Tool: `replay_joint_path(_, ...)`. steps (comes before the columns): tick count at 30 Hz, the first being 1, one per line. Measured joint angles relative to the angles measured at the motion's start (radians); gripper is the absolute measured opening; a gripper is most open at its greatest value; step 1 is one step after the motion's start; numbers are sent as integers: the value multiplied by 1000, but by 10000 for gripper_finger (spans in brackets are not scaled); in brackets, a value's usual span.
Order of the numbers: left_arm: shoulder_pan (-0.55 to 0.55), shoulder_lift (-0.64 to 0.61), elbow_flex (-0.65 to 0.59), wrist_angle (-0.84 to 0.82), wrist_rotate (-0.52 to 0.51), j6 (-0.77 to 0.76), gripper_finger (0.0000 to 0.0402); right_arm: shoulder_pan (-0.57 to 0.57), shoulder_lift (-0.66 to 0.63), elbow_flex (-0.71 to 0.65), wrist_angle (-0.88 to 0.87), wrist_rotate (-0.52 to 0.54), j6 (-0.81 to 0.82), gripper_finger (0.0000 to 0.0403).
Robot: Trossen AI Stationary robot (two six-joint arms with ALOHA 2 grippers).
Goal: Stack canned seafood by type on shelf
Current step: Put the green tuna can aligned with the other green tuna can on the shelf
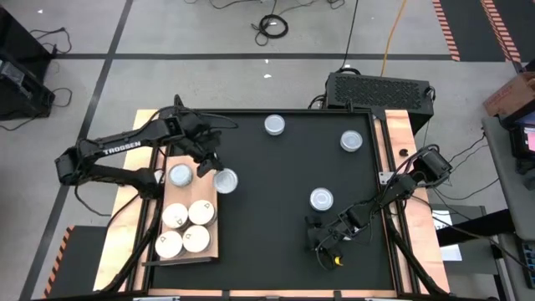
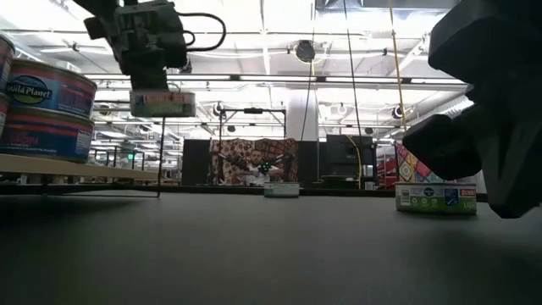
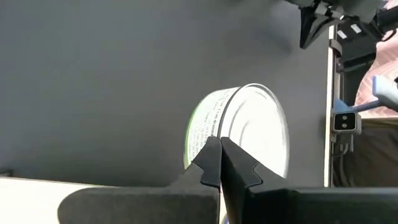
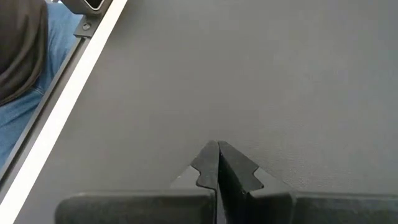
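You are in a large lab or warehouse hall: grey taped floor [image 1: 209, 33] at twelve o'clock, ceiling strip lights [image 2: 254, 38], loose cables [image 1: 272, 25].

My arms [image 1: 117, 155] are dark, almost black, with white lettering on the left one. The mat [image 1: 284, 184] under me is plain black. At its nine o'clock edge lies a light-brown wooden board [image 1: 180, 238] carrying four cream-topped tins [image 1: 185, 226] and one silver-topped tin [image 1: 180, 175]. The tin [image 3: 239, 134] at my left gripper [image 3: 219, 165] has a silver-white top and a white side with green edging and fine dark print. Three more silver-grey tins [image 1: 321, 199] dot the mat from twelve to three o'clock.
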Motion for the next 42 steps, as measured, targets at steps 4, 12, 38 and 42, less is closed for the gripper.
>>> replay_joint_path(4, -30, -29, -4, 21, -21, -18, 0, -2, 0, 0, 0, 1, -2, 0)
replay_joint_path(12, -100, -88, -4, -39, -144, -139, 0, -8, 0, 0, 5, 2, -2, 0)
replay_joint_path(38, 31, -303, -173, -215, -340, -113, 0, -6, 0, 0, 5, 0, -4, 0)
replay_joint_path(42, 61, -302, -183, -182, -341, -103, 0, -6, 0, 0, 13, 0, -4, 0)
